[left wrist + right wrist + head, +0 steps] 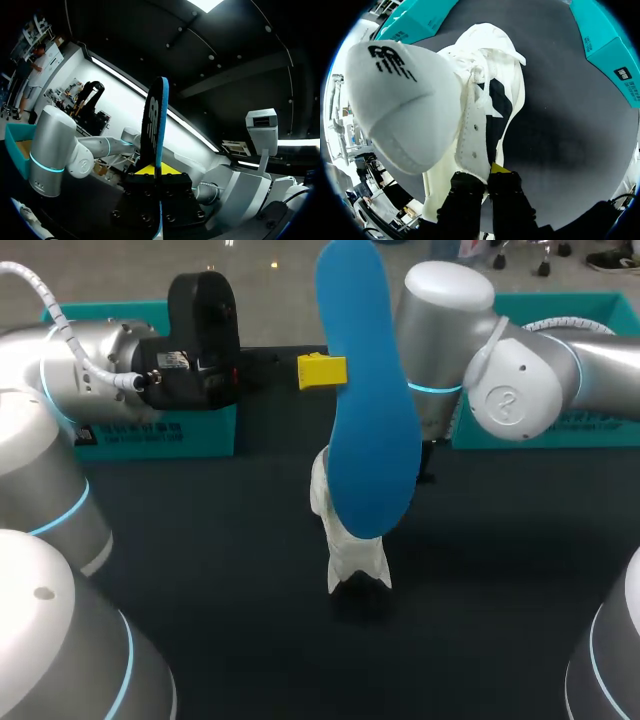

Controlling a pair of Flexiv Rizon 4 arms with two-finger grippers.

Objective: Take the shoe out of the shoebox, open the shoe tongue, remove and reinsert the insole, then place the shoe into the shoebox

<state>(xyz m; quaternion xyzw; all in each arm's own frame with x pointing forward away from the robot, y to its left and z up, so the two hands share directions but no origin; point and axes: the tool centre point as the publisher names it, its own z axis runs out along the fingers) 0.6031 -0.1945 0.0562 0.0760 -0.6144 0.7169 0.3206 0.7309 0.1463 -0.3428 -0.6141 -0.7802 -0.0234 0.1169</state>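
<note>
Up over the middle of the table (200,570), my left gripper (328,372) is clamped on the blue insole (365,410). It's holding it upright, well clear of the shoe, I'd guess so nothing snags. My right gripper (489,172) is pinched shut on the lace-side edge of the white shoe (350,540) lower down. That's probably to steady it with the mouth open, ready for the insole to go in. The teal shoebox (160,435) sits behind, well apart.
</note>
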